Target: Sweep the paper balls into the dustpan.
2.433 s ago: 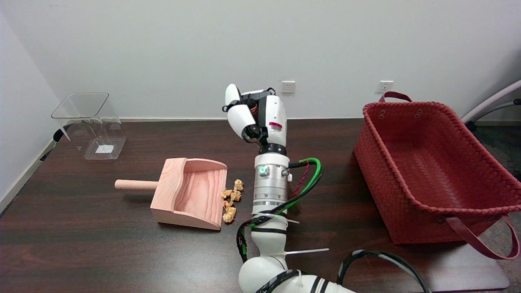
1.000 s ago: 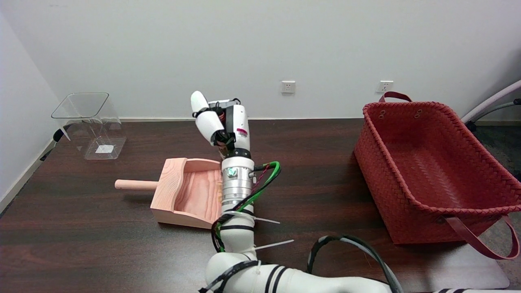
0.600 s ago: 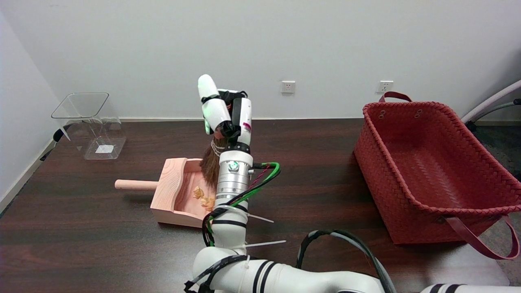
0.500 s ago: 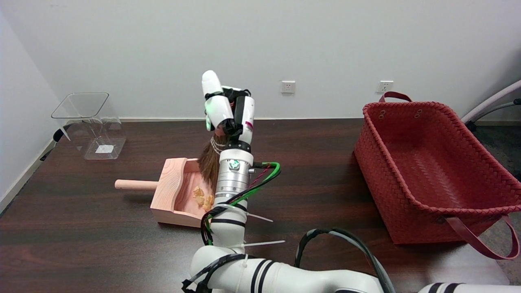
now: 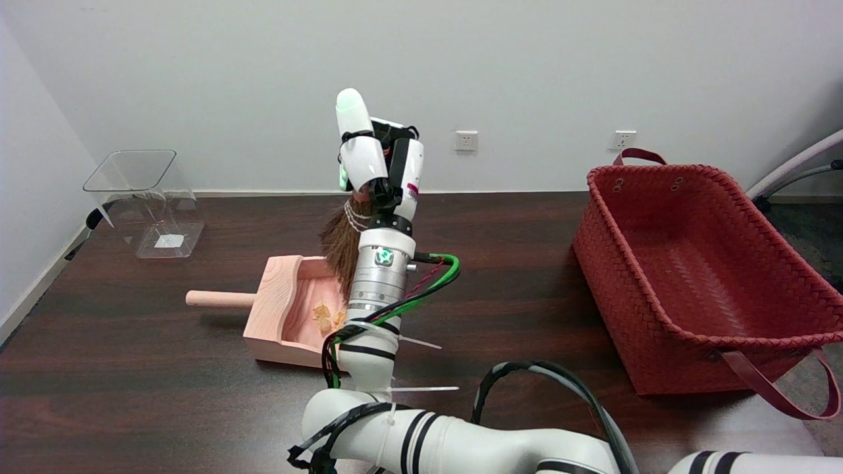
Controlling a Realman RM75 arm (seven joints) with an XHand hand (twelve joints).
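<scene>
The pale wooden dustpan [image 5: 276, 309] lies on the dark table, handle pointing left, mouth to the right. Several crumpled tan paper balls [image 5: 325, 316] sit inside it near the mouth, partly hidden by my forearm. My right hand [image 5: 382, 168] is raised above the pan's right side and grips a small brown brush [image 5: 339, 240] whose bristles hang down over the pan's back right corner, lifted off the pan floor. The brush handle is hidden inside the hand.
A large red woven basket [image 5: 691, 263] stands at the right. A clear plastic bin [image 5: 148, 201] sits at the back left by the wall. My forearm [image 5: 379, 289] covers the table just right of the dustpan's mouth.
The paper balls that lay on the table by the pan's mouth are now inside the dustpan. My hand moved left over the pan, then rose, lifting the brush.
</scene>
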